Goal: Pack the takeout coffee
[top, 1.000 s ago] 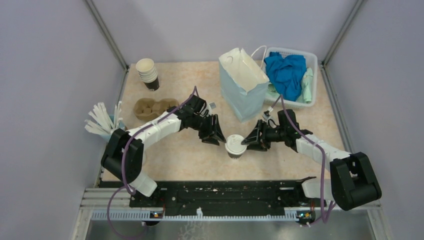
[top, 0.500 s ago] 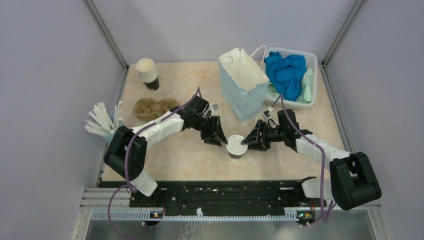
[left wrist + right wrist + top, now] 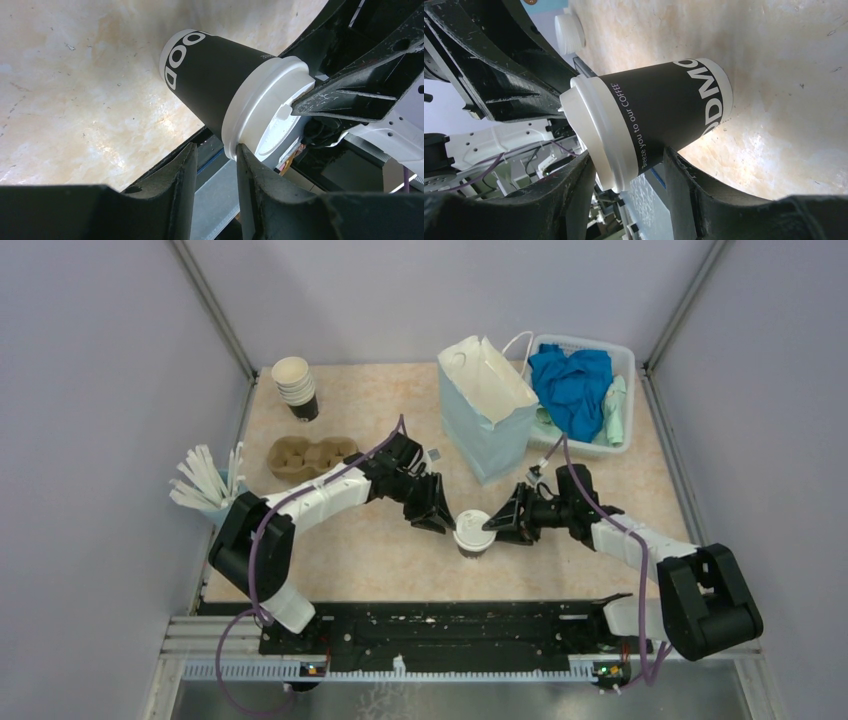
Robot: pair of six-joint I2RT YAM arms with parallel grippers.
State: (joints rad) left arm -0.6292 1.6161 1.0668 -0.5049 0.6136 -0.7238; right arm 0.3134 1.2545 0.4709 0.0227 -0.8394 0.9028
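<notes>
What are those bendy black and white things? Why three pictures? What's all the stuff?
They are two robot arms mounted on a metal frame in front of a beige table. The wide picture looks down from above: the left arm and the right arm meet at a small black paper cup with a round white plastic lid. The other two pictures come from a little camera on each wrist, so the cup looks big and sideways. The right arm's jaws sit around the cup and seem to grip it; the left arm's jaws are partly closed, one tip at the lid's rim. Also there: a pale blue paper bag, a white plastic basket holding blue cloth, a stack of lidless paper cups, a brown cardboard cup tray and a bundle of white sticks.
</notes>
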